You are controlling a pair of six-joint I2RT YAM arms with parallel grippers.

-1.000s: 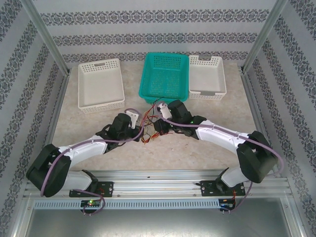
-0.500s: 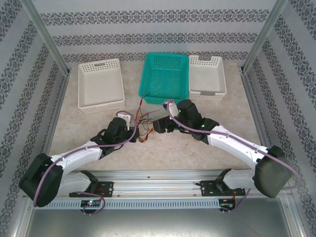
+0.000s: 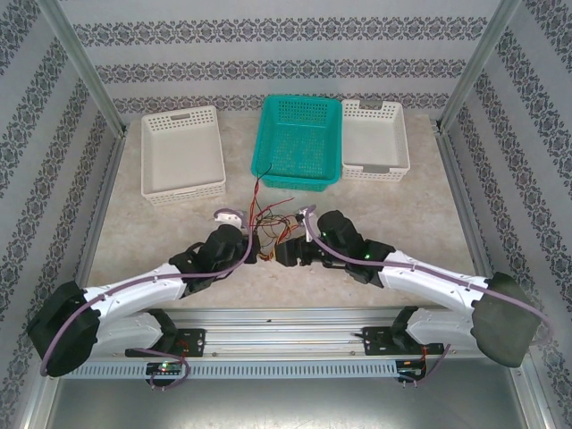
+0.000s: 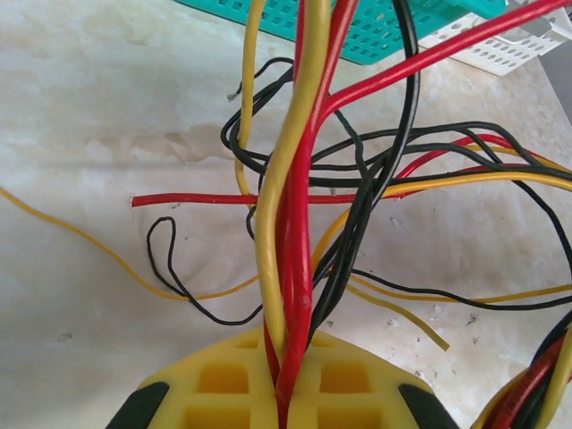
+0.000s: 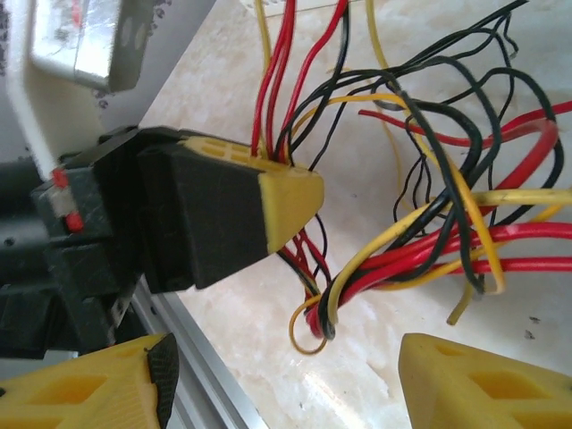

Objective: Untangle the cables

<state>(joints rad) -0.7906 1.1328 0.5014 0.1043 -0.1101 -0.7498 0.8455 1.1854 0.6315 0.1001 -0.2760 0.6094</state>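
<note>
Hemmed in mid-table by cables (image 3: 268, 234), knotted between left gripper (image 3: 250, 241), clamped on a bundle, and right gripper (image 3: 282, 254), fingers spread just beside it. Hardly any gap there, and loops across it. Blocked behind by teal basket (image 3: 304, 181), close to the tangle, with white baskets (image 3: 183, 191) either side. Free over bare table (image 3: 134, 232) outside both arms, and between tangle and rail (image 3: 286, 315).

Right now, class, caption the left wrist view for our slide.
Left claw shut on red, yellow and black cables above the table.
</note>
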